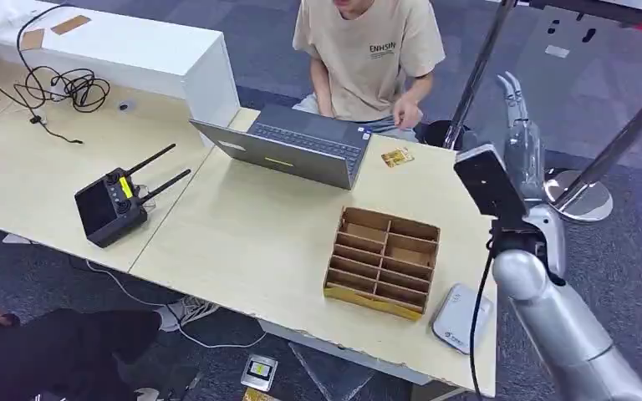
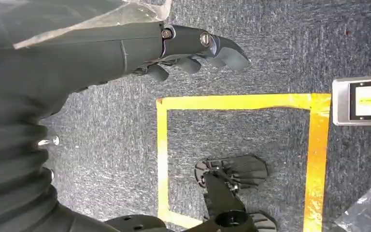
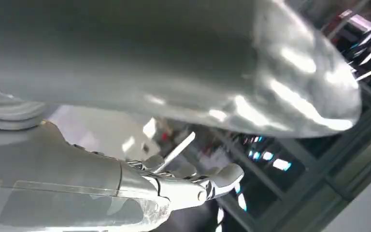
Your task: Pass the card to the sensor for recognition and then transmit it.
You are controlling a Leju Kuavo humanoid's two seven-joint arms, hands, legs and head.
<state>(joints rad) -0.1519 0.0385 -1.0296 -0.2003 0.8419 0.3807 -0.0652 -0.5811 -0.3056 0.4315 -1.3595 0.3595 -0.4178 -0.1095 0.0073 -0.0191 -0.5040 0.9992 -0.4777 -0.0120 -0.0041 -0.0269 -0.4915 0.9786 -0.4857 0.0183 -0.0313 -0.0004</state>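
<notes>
The card, small with a yellow-green print, lies flat on the table's far side beside the laptop. The white sensor rests at the table's near right corner. My right hand is raised over the table's right edge, right of the card, with fingers stretched upward and nothing in them; it appears again as the right hand in its wrist view. My left hand hangs over the carpet, fingers loosely apart and holding nothing.
A cardboard divider box stands between card and sensor. A person sits at the far side, hands off the laptop. A black remote controller and cables lie to the left. Metal stand poles rise at the right.
</notes>
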